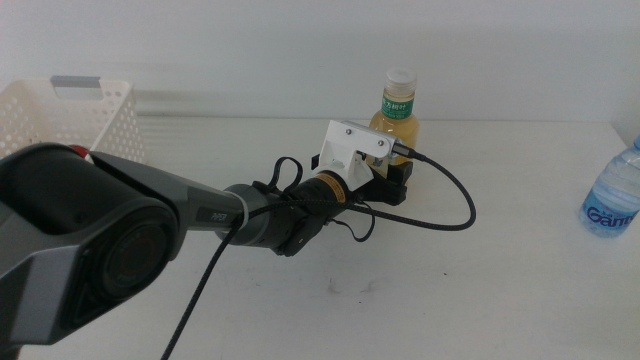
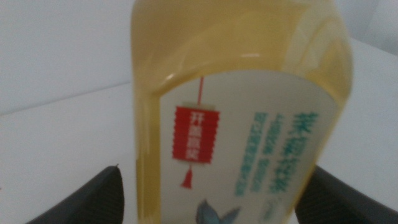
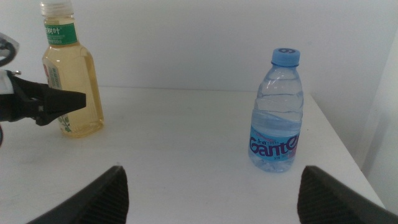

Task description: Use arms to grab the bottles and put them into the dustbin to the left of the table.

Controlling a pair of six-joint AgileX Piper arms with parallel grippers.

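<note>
Straddling the upright yellow juice bottle (image 2: 239,118) at table twelve o'clock with left gripper (image 1: 398,180) jaws spread, unclosed; risking toppling it by nudging off-centre.

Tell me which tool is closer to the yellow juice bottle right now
Left. The left tool is open right at the yellow juice bottle, one jaw on either side. The right tool waits further off, nearer the water bottle.
</note>
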